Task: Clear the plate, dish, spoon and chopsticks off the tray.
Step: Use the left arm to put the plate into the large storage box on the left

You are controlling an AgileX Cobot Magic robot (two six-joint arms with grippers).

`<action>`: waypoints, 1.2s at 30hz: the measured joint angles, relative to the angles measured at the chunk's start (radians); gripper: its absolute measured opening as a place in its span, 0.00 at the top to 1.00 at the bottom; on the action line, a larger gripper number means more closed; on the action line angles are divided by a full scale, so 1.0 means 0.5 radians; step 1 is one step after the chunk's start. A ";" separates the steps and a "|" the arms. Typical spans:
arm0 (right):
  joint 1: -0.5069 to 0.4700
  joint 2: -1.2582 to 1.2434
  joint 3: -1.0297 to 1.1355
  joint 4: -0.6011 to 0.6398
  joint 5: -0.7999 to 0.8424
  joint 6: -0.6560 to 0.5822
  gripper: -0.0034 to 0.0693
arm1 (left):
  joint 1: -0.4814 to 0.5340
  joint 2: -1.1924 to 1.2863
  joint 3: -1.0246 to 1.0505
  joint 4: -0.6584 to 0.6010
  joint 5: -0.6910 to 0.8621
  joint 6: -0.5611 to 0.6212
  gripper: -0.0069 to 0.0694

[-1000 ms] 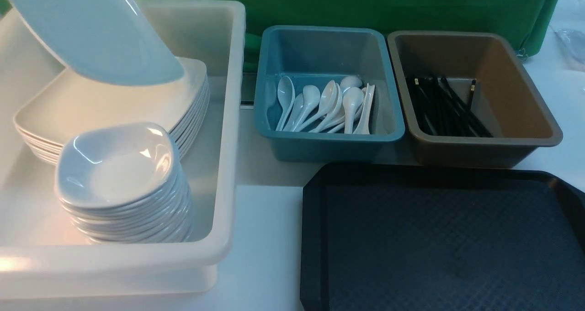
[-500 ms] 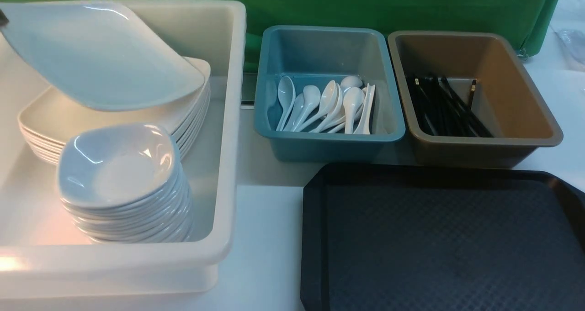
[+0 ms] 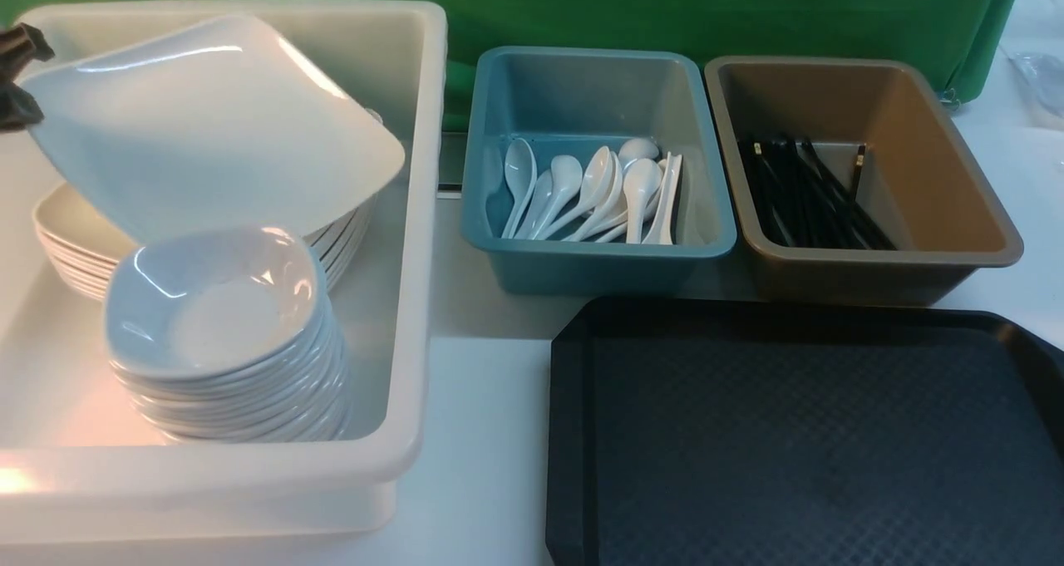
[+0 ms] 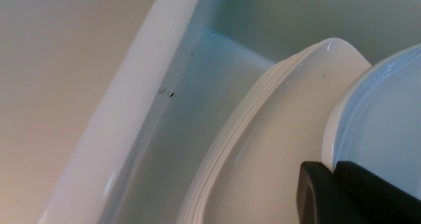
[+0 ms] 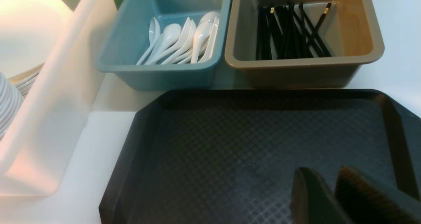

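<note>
Over white tub [image 3: 428, 217] — left gripper [image 3: 29, 76] clamps tilted plate [image 3: 216, 125] above plate stack [image 3: 75, 233]; right gripper [image 5: 329, 178] slightly parted, empty, over tray [image 5: 213, 145].

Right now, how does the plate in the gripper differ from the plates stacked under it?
The held plate is tilted, its rim pinched by the left gripper; the stacked plates lie flat in the white tub. The held plate looks bluish white; the stacked plates look creamier. Both are glossy squares with rounded corners.
</note>
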 joint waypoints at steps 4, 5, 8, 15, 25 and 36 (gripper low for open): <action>0.000 0.000 0.000 0.000 0.000 0.000 0.74 | -0.002 0.000 0.000 0.137 0.002 -0.139 0.88; 0.000 0.000 0.000 0.000 0.000 0.000 0.74 | -0.002 0.000 0.000 0.180 -0.001 -0.178 0.88; 0.000 0.000 0.000 0.000 0.002 0.000 0.74 | -0.002 0.000 0.000 0.247 -0.024 -0.277 0.88; 0.000 0.000 0.000 0.066 0.017 -0.004 0.74 | -0.002 0.006 0.000 0.290 -0.111 -0.515 0.88; 0.000 0.000 0.000 0.094 0.033 -0.004 0.74 | -0.002 0.083 0.002 0.292 -0.015 -0.563 0.89; 0.000 0.002 0.000 0.097 0.033 -0.004 0.74 | -0.010 0.185 -0.270 0.310 0.337 -0.107 0.89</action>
